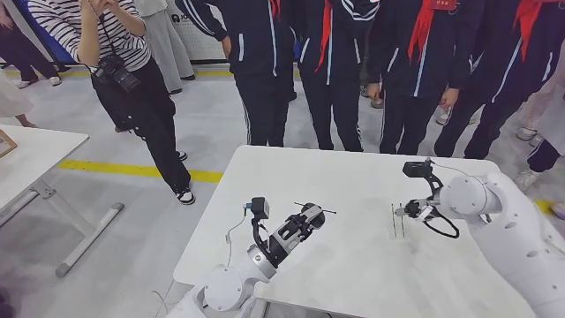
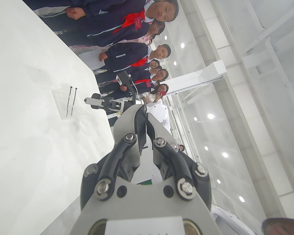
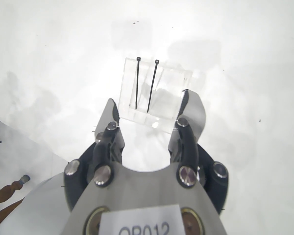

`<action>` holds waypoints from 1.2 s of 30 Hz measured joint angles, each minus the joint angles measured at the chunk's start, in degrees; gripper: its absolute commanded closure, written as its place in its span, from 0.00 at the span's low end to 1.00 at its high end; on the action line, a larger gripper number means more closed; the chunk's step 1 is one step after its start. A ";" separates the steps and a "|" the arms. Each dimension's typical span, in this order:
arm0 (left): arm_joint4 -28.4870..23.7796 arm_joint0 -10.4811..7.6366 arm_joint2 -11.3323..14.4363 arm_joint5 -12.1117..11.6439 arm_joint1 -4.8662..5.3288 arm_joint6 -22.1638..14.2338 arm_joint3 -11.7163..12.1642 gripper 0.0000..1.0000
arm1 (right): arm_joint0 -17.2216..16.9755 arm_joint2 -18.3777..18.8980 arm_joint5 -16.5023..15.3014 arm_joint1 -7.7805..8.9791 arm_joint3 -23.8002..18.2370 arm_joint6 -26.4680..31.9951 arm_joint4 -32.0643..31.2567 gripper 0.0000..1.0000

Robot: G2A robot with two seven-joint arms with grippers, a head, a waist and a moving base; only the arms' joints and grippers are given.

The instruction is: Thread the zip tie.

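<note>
Top view: white table [image 1: 353, 265] is taking up the lower middle of the frame.

Left gripper [image 1: 314, 215] is sitting just below centre, raised off the table. Its fingers [image 2: 127, 123] are pressing together, pads meeting with no gap in the left wrist view [image 2: 145, 114]. A thin black tie [image 1: 327, 208] is lying crosswise at the gripper's tip, sticking out on both sides, so the fingers seem to be pinching it. How far the tie is sitting into the pads I cannot tell.

Right gripper [image 1: 403, 209] is hanging at right of centre, well apart from the left one. Its fingers [image 3: 196, 108] are standing wide open [image 3: 150, 101], one to each side of a clear block [image 3: 166, 94] below them and not touching it.

The block [image 1: 397, 223] is resting on the table. Two block ties [image 3: 138, 84] are lying side by side on its top, near one edge, heads pointing away from the right wrist camera, tails towards it. They are close to each other but apart, slightly converging at the tails. From the left wrist view the block [image 2: 63, 103] is showing at mid-left, with the right gripper [image 2: 89, 101] just beside it.
</note>
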 measured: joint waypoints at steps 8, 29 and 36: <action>0.00 0.00 0.00 0.00 0.00 0.00 0.00 1.00 | 2.42 -2.34 0.27 -1.71 4.57 0.06 0.05 0.75; 0.00 0.00 0.00 0.00 0.00 0.00 0.00 1.00 | 8.17 -8.21 -2.21 -7.50 18.64 -0.91 2.27 0.73; 0.00 0.00 0.00 0.00 0.00 0.00 0.00 1.00 | 9.71 -9.67 -3.30 -9.43 23.04 -0.99 2.77 0.75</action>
